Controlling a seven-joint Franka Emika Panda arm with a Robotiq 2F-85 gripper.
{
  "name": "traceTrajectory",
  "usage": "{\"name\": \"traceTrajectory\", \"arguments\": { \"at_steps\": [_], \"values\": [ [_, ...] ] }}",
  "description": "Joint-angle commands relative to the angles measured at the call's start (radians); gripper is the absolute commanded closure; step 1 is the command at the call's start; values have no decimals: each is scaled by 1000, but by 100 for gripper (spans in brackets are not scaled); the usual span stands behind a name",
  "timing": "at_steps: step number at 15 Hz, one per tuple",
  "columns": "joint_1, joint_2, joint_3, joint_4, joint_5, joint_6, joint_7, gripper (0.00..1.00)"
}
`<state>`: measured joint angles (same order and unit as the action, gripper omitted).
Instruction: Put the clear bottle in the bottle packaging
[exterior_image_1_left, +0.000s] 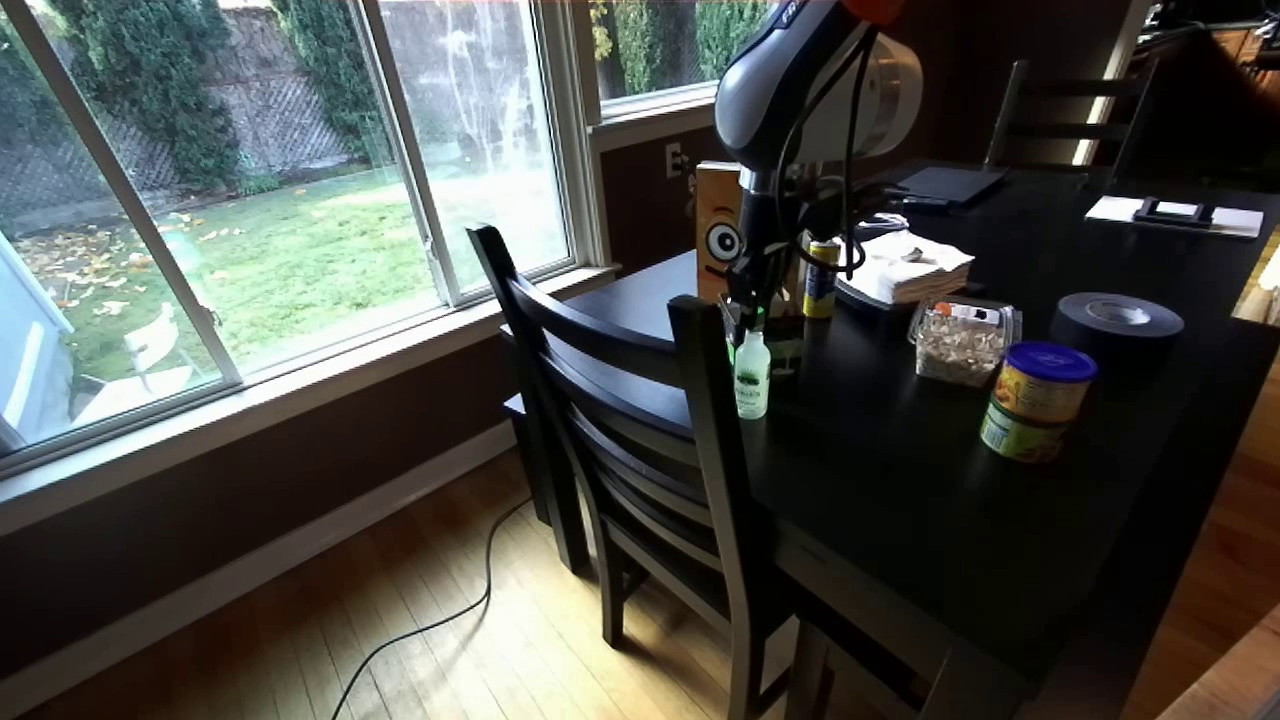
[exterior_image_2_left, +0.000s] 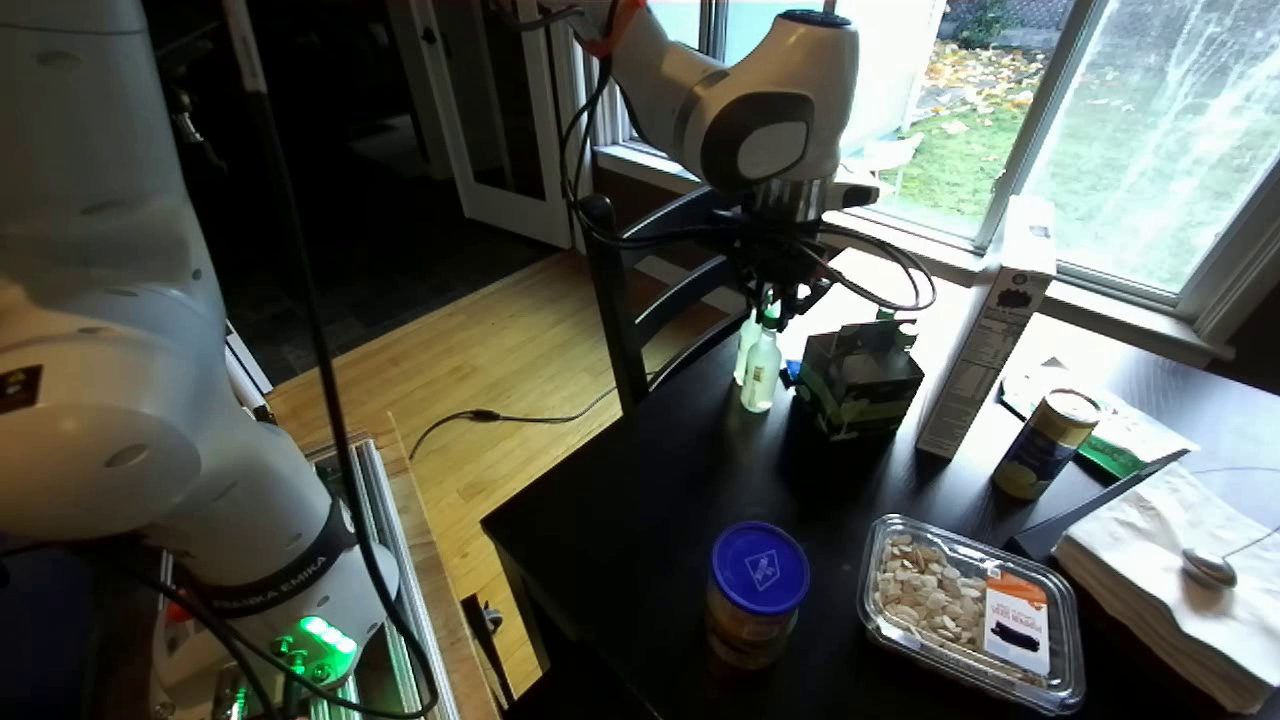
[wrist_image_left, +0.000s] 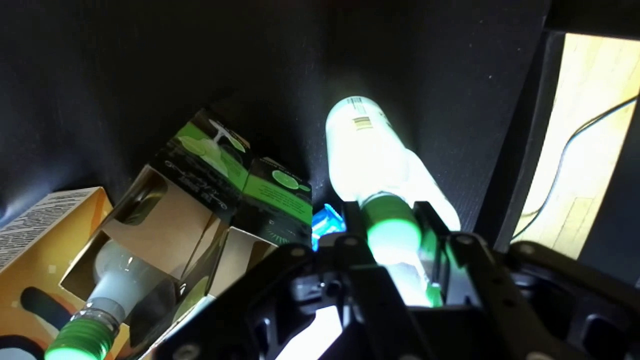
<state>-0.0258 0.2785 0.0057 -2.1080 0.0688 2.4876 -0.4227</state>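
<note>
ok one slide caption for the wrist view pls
Jaws flanking the green cap of a clear bottle, beside an open carton holding another green-capped bottle.
</note>
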Motion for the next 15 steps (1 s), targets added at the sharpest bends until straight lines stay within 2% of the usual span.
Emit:
{"name": "traceTrajectory", "arguments": {
  "at_steps": [1,8,15],
  "values": [
    [-5,-32,1,3,-52,1,61,92],
    [-17,-129,-7,25,-32,-43,95,92],
    [-32,-133,-12,119,-1,-99,116,92]
  ]
}}
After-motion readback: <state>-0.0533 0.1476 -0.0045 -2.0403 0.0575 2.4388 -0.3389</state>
